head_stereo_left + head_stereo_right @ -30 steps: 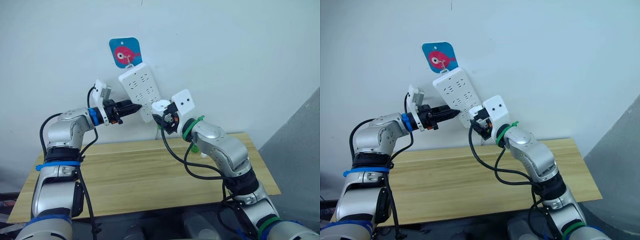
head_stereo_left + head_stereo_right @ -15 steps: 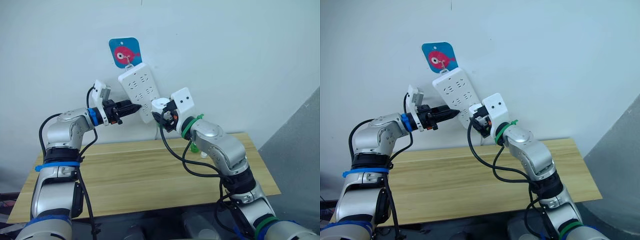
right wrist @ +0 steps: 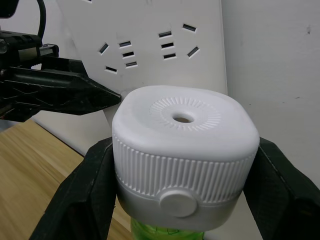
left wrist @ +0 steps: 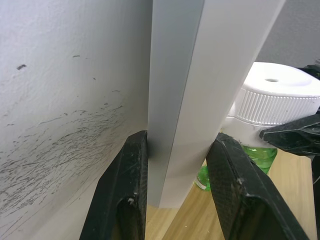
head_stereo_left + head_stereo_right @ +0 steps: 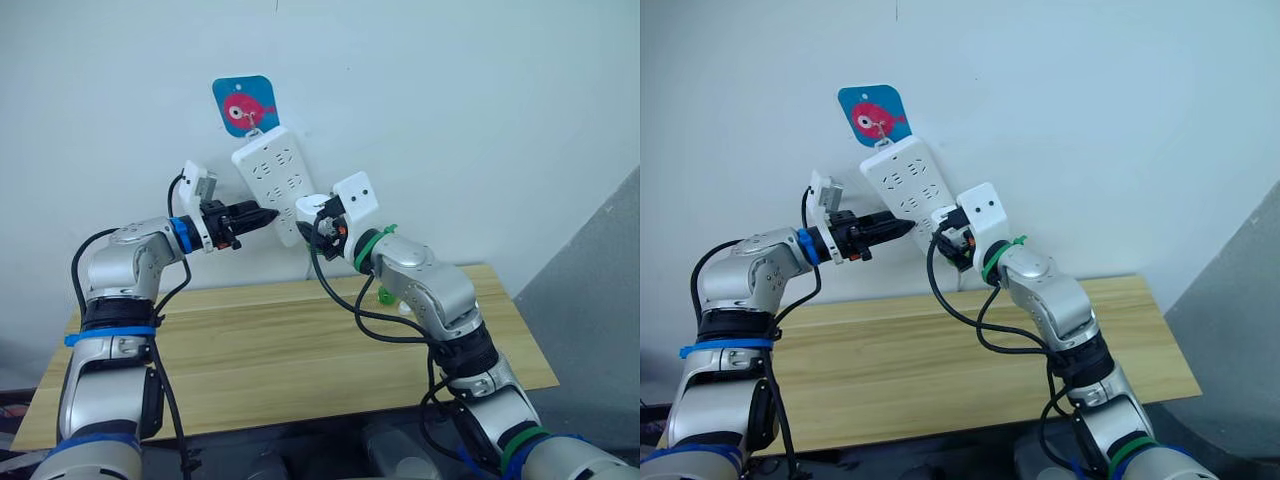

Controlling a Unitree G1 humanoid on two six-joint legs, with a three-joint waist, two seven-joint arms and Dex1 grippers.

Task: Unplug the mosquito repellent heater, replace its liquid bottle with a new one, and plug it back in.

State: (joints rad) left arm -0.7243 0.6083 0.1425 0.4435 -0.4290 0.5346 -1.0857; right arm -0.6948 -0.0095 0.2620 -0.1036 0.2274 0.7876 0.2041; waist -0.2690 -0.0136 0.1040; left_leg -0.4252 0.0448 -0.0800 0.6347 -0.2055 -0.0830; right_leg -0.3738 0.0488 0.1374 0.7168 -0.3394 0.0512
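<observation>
The mosquito repellent heater (image 3: 184, 145) is a white rounded unit with a round vent hole on top and a green liquid bottle (image 4: 261, 157) under it. My right gripper (image 5: 318, 222) is shut on it, one black finger (image 3: 82, 192) on each side. It hangs just in front of the lower end of the white power strip (image 5: 268, 180) on the wall. Its prongs are hidden. My left gripper (image 5: 262, 215) is shut on the strip's lower left edge, with a finger (image 4: 131, 165) on either face of the strip.
The strip hangs tilted from a blue hook plate with a pink fish (image 5: 245, 104). Below lies a wooden table (image 5: 250, 350). A small green bottle (image 5: 385, 295) stands on it near the wall, partly behind my right arm.
My right gripper has carried the heater a little to the left, closer to the strip's lower end. The left gripper keeps its hold on the strip. The camera has shifted slightly.
</observation>
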